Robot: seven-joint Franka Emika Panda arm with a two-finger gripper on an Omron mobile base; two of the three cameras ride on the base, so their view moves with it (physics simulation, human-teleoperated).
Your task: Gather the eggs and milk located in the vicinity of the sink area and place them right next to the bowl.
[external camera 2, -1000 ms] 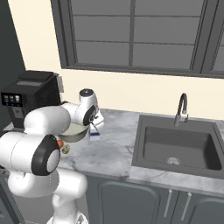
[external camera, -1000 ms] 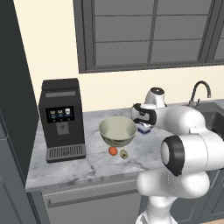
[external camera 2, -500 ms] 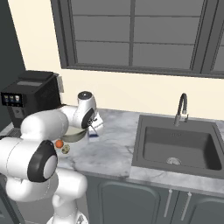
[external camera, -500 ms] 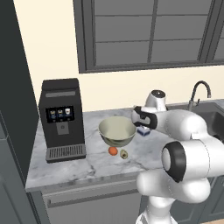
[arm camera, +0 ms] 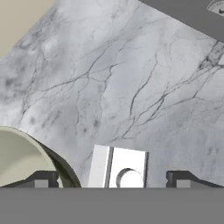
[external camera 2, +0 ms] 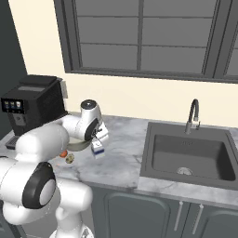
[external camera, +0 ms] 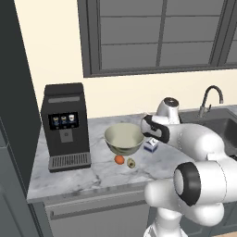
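On the worktop (external camera: 92, 178), the coffee machine (external camera: 65, 126) sits at nine o'clock of the bowl (external camera: 123, 139), the milk carton (external camera: 150, 146) just beside the bowl at three o'clock, both eggs (external camera: 125, 161) at six o'clock, the sink (external camera 2: 190, 155) well apart at three o'clock.
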